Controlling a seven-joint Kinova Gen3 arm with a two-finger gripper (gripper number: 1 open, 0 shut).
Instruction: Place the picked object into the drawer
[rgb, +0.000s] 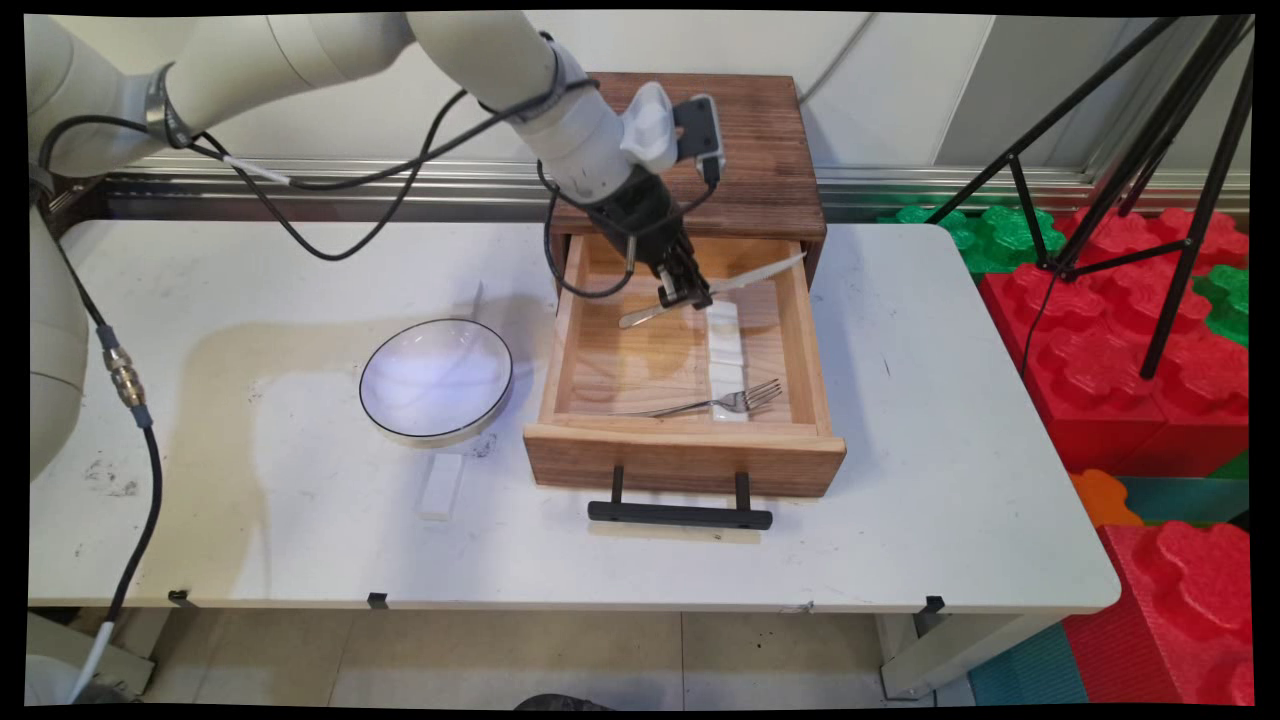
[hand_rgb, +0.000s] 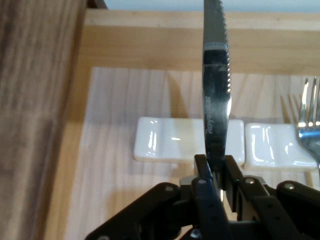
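While the white worktop (rgb: 900, 480) carries all, open wooden drawer (rgb: 685, 450) beneath the tool (rgb: 687, 293), round plate (rgb: 436, 380) off to its left, tool pinching a knife (rgb: 735, 285) above two white rests (hand_rgb: 172, 140), fork (rgb: 735, 400) across the front one.

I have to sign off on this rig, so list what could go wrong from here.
1. The black two-finger gripper pinches the steel table knife on its thin blade; it may twist or slip out.
2. The knife hangs over two white ceramic cutlery rests in the open wooden drawer; a drop could chip them.
3. The knife's tip lies near the drawer's right wall and could catch it.
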